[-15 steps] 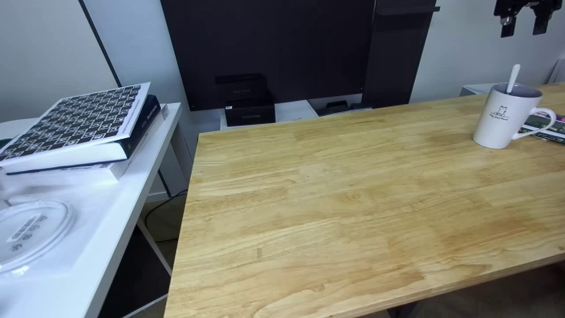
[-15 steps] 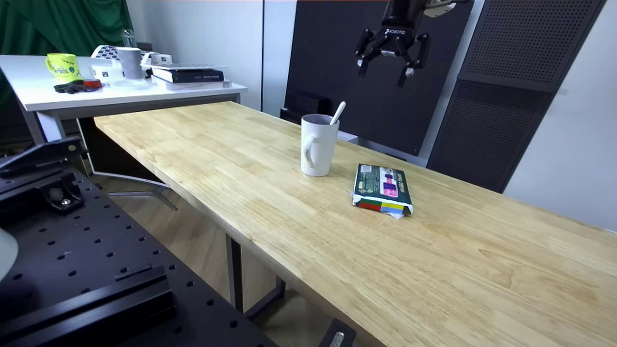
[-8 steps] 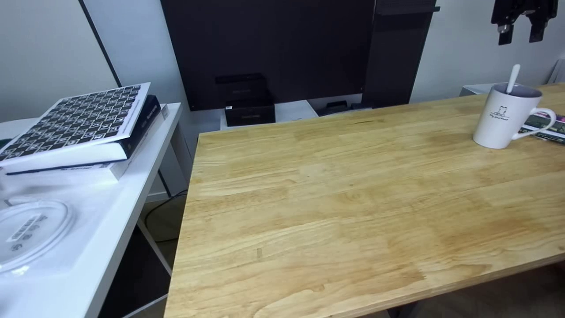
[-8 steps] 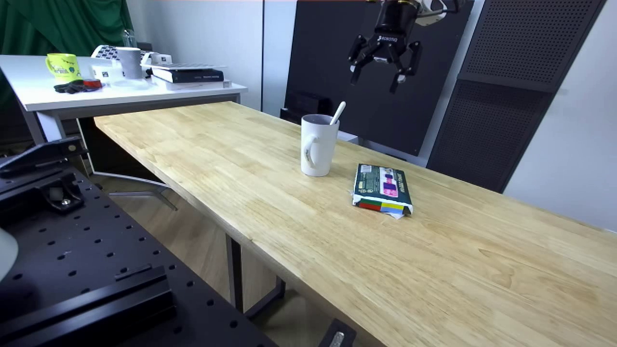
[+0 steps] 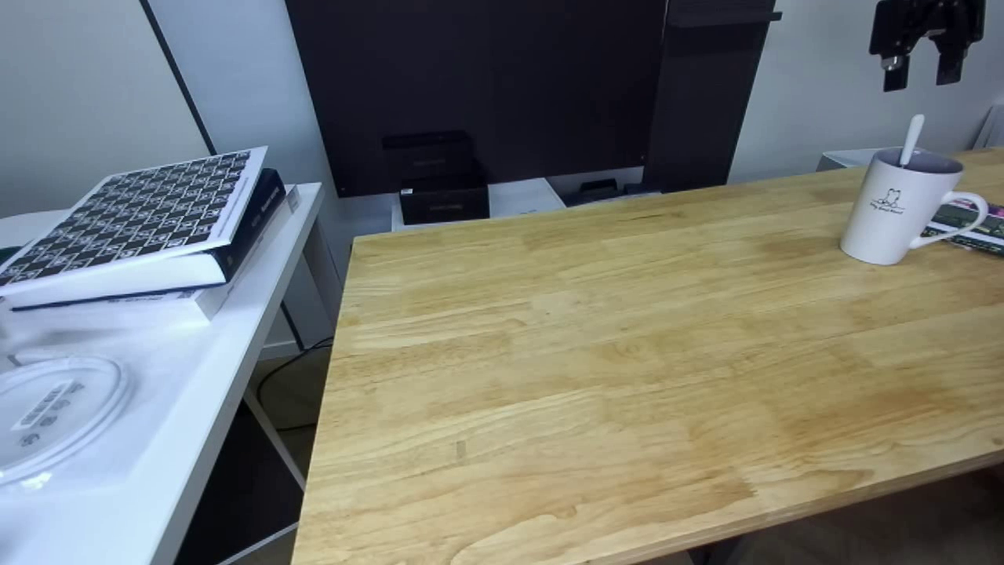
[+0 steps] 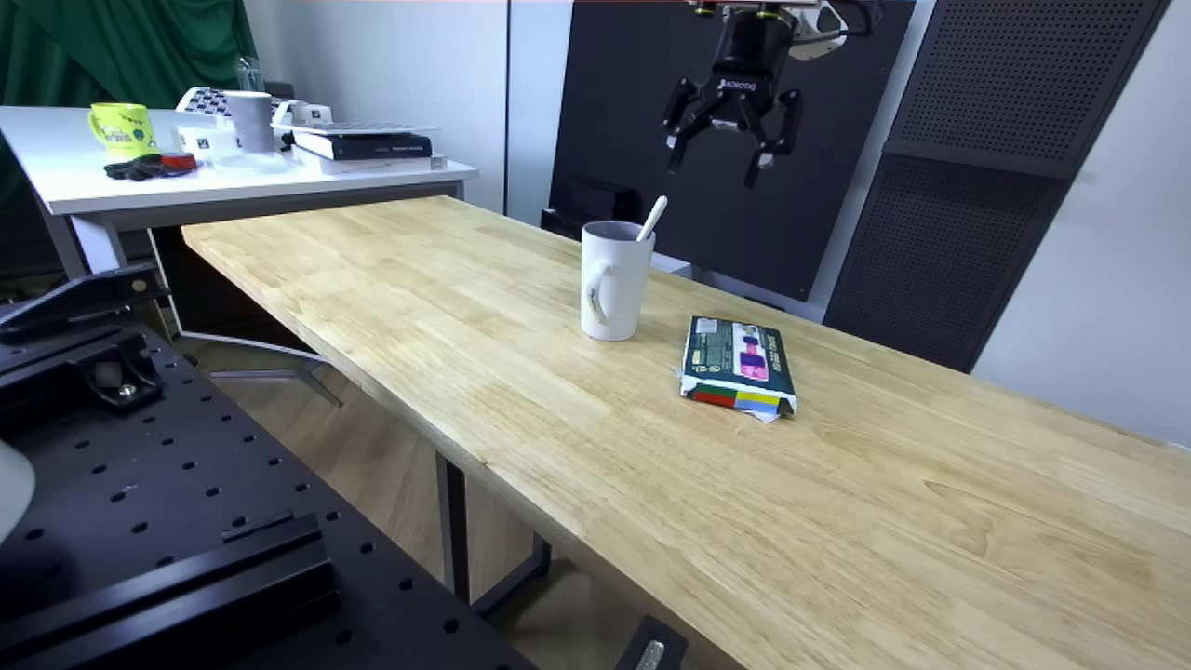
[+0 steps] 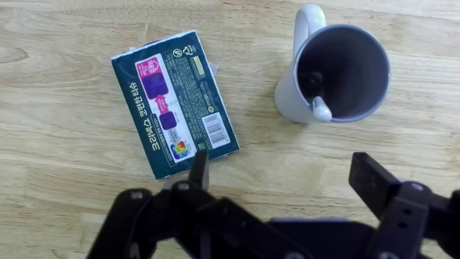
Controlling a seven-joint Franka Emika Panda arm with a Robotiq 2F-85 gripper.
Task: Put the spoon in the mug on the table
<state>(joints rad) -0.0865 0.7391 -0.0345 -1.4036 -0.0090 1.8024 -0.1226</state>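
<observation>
The white mug (image 5: 882, 224) with small dark print stands upright on the light-brown wooden table (image 5: 588, 353). It also shows in an exterior view (image 6: 625, 288) and at the upper right of the wrist view (image 7: 287, 100). A pale spoon handle (image 5: 911, 140) sticks out of the mug, leaning on its rim, also in an exterior view (image 6: 653, 217) and the wrist view (image 7: 322, 110). The spoon's lower end is in the dark inside of the mug. My gripper (image 6: 712, 175) is open and empty above and behind the mug, touching nothing; its spread fingers (image 7: 279, 158) frame bare wood.
A dark green printed pack (image 6: 740, 358) lies on the table beside the mug, close to the left finger in the wrist view (image 7: 176, 104). A white desk (image 5: 188, 424) with stacked books (image 5: 149, 227) stands at the table's end. A dark panel (image 5: 486, 86) is behind the table.
My gripper has come down and shifted slightly left in both exterior views, staying open. The mug, the spoon and the green pack have not moved.
</observation>
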